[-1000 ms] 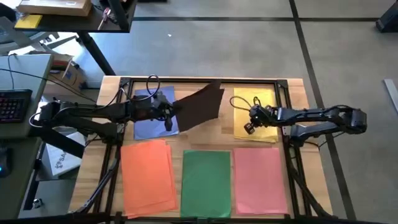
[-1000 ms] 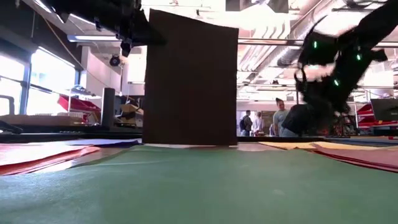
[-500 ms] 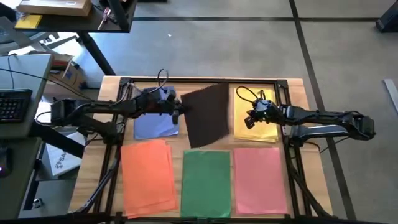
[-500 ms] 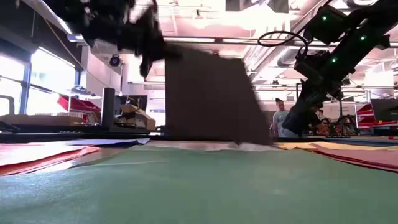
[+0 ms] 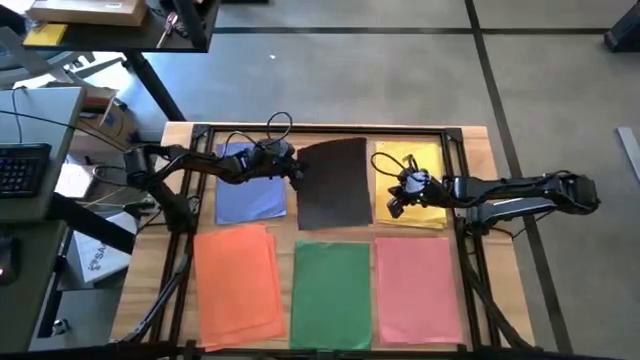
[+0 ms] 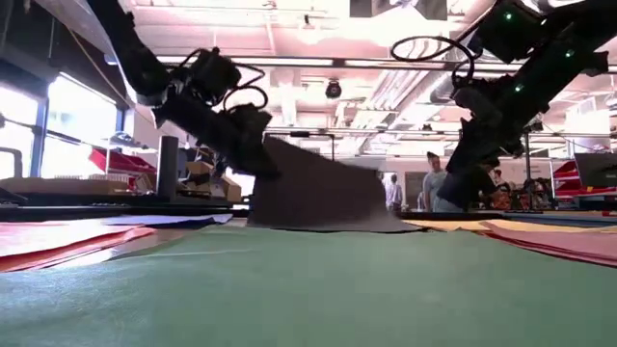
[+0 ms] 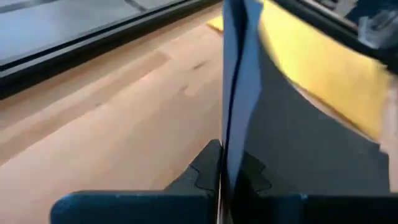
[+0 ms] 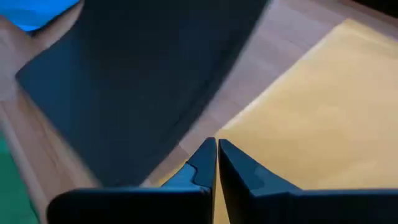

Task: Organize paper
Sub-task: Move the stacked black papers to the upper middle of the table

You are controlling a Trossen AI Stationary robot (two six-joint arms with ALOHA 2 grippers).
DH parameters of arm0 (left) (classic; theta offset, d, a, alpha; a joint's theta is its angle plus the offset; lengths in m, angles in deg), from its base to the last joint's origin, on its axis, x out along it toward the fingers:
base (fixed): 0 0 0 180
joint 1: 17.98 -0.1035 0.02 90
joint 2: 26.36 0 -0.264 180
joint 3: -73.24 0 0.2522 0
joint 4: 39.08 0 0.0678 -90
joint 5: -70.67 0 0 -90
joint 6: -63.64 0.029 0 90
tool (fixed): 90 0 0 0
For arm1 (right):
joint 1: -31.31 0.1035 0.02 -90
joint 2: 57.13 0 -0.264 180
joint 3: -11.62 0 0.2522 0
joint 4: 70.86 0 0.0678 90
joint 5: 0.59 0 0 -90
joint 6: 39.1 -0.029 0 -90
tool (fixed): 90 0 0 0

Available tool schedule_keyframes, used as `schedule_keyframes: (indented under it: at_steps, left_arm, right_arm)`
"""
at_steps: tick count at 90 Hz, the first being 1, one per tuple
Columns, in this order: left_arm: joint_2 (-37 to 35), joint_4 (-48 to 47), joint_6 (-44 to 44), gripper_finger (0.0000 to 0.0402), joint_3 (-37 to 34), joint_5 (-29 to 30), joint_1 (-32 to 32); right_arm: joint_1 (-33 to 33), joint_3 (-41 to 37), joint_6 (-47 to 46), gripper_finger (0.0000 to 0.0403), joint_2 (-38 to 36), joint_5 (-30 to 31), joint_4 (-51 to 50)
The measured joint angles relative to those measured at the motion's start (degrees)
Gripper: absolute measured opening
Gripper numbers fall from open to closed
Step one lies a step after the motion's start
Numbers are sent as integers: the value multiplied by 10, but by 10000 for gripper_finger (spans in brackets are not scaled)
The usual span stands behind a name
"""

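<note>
The wooden table (image 5: 480, 140) carries six patches of colour in two rows. Nearest lie the orange paper (image 5: 238, 282), the green paper (image 5: 331, 292) and the pink paper (image 5: 416, 285); farther back sit the blue paper (image 5: 245, 198) at left and the yellow paper (image 5: 432, 200) at right. Between those two, the dark grey sheet (image 5: 336, 185) slopes up from its near edge — its far-left edge is raised, pinched tight in the left gripper (image 5: 295, 170). The right gripper (image 5: 391, 196) hovers over the yellow paper's left edge, fingers pressed together on nothing.
</note>
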State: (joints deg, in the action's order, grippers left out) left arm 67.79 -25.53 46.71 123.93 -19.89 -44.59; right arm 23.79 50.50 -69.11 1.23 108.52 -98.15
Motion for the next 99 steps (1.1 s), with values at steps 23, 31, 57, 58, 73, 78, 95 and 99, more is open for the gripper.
schedule_keyframes:
  at_steps: [23,31,57,58,73,78,95,99]
  left_arm:
    - [29,1,60,0,0,12,-12]
    - [32,1,78,0,0,13,-16]
    - [35,9,117,35,8,31,-25]
    - [35,8,117,38,8,29,-26]
    - [36,4,112,83,11,28,-34]
    - [36,2,115,96,11,38,-34]
    - [23,-7,139,120,11,73,-37]
    - [21,-6,141,123,11,73,-39]
  right_arm:
    - [24,0,0,0,88,-1,116]
    - [31,0,-5,0,127,-1,153]
    - [36,36,-25,0,228,-6,177]
    - [36,38,-25,0,231,-6,176]
    - [36,77,-26,0,257,-4,139]
    - [36,87,-26,0,260,3,115]
    - [28,120,-30,0,260,32,58]
    - [25,125,-29,0,260,32,53]
